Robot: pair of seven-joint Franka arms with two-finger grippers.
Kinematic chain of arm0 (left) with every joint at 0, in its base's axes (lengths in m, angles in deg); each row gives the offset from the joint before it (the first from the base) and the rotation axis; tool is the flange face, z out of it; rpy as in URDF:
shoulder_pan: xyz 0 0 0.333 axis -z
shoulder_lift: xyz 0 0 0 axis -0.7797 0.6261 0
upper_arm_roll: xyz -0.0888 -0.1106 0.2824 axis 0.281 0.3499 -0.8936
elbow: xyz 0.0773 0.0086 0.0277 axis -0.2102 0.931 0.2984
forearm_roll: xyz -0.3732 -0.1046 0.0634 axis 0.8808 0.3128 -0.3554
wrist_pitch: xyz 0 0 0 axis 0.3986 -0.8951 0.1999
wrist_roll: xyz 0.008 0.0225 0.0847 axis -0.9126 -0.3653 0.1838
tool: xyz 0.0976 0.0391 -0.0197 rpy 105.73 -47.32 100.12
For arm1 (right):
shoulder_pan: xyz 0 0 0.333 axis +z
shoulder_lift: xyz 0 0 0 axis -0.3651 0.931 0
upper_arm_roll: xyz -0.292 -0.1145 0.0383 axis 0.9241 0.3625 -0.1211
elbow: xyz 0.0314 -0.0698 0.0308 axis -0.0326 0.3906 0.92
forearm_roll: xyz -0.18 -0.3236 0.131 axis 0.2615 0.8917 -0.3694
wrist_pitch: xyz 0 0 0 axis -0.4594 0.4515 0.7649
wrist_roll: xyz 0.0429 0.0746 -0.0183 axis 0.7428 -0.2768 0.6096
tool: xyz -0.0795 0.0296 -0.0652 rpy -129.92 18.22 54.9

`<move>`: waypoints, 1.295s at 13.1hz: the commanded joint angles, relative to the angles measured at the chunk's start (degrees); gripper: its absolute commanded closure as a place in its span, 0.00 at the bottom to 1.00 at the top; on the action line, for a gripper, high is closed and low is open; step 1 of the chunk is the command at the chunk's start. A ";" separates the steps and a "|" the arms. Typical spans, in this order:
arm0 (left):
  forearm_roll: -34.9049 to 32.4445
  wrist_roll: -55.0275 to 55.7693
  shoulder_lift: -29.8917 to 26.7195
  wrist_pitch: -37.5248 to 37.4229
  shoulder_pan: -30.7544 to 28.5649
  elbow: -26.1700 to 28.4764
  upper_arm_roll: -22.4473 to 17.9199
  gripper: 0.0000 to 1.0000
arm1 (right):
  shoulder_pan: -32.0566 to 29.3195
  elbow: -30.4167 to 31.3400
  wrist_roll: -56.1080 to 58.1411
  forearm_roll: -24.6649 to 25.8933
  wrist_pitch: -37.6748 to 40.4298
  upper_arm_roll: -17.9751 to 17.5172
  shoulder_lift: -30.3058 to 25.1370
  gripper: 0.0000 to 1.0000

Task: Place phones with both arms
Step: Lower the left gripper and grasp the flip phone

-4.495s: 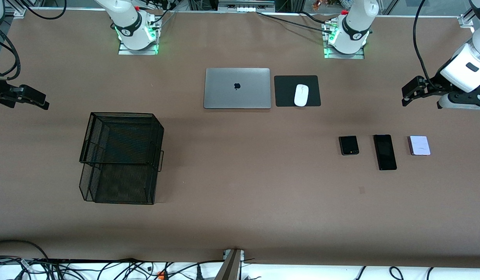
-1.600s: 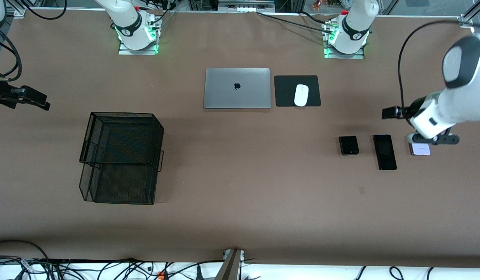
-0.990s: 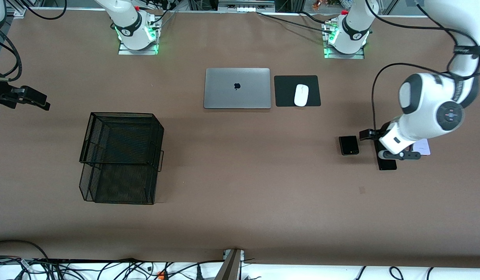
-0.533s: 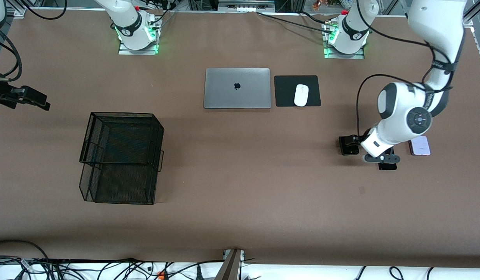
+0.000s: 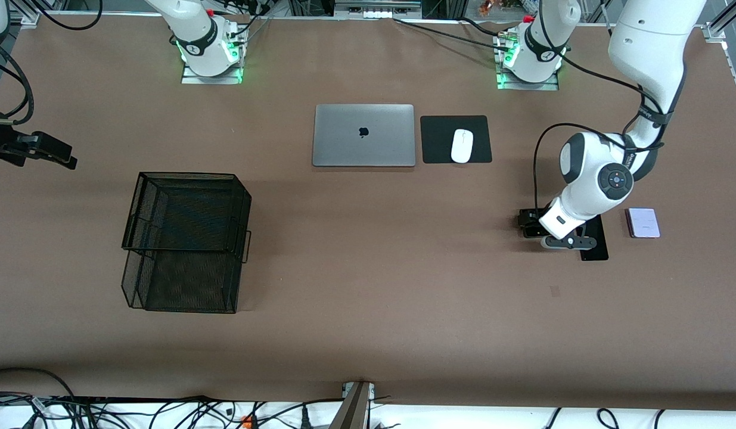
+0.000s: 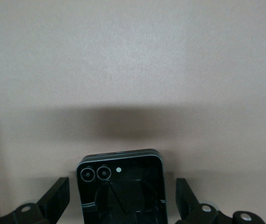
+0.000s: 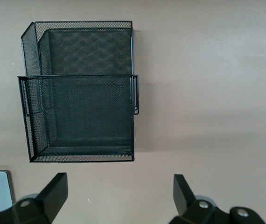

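Left gripper [image 6: 122,205]: hanging low over the small squarish black phone [image 6: 121,186], jaws spread wide with one finger [image 6: 53,198] on each side of the phone and a gap showing between each finger and the phone's edge; nothing is being gripped.
Small squarish black phone: lying flat on the bench [image 5: 368,268] toward the left arm's end, twin camera lenses facing up; in the front view it is mostly covered by the left arm's [image 5: 594,185] wrist.
Long slim black phone [image 5: 595,244]: lying flat just beside the small black one, toward the left arm's end of the bench, partly covered by the left arm.
Pale lilac phone [image 5: 643,223]: lying flat beside the long one, closest of the three to the left arm's end, uncovered.
Right gripper [image 5: 37,149]: waiting at the right arm's end of the bench, jaws spread apart and holding nothing; its wrist view is looking down on the black wire-mesh basket [image 7: 79,91].
Black wire-mesh basket: sitting on the bench toward the right arm's end, well apart from the phones.
Silver laptop [image 5: 363,135]: lying closed, farther from the front camera than the phones.
White mouse [image 5: 462,145]: resting on a black mouse pad [image 5: 439,140] just beside the laptop.
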 commanded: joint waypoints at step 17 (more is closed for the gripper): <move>0.23 -0.17 -0.96 -19.05 0.69 -12.91 -0.06 0.81 | -0.37 0.82 -0.72 -0.20 -0.41 -0.50 -0.63 0.00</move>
